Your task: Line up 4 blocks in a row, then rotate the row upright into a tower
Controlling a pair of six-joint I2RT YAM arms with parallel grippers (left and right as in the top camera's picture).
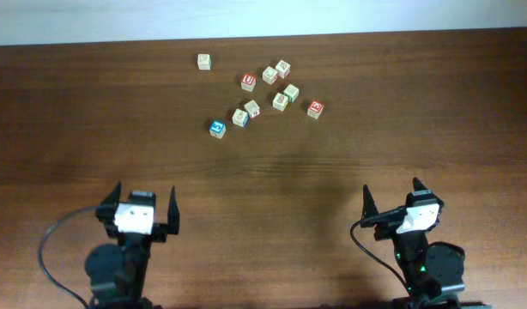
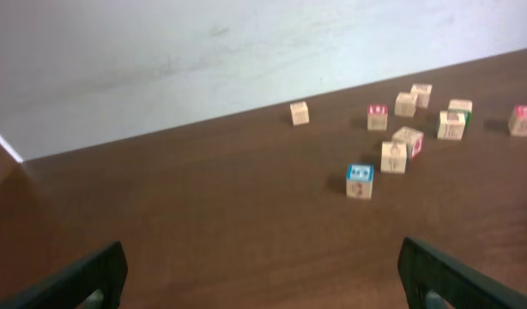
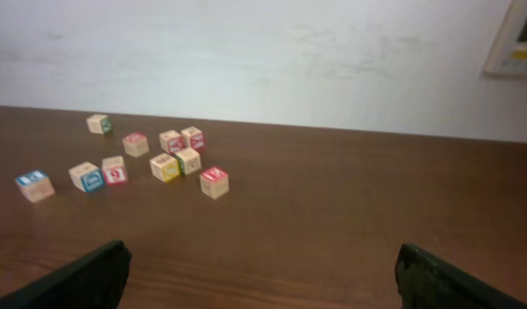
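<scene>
Several small pale-wood alphabet blocks lie scattered at the far middle of the table, and which of them the task means I cannot tell. Among them are a blue-topped block (image 1: 217, 128) (image 2: 360, 181) (image 3: 33, 185) nearest the left arm, a red-topped block (image 1: 315, 109) (image 3: 214, 182) on the right, and a lone block (image 1: 203, 61) (image 2: 299, 112) at the far left. My left gripper (image 1: 144, 190) (image 2: 262, 257) stands open and empty near the front left. Open and empty too, my right gripper (image 1: 391, 189) (image 3: 263, 257) sits at the front right. Both are well short of the blocks.
The dark wooden table (image 1: 375, 129) ends at a white wall along its far edge. A pale wall panel (image 3: 514, 39) shows at the upper right of the right wrist view. Bare wood lies between the grippers and the cluster.
</scene>
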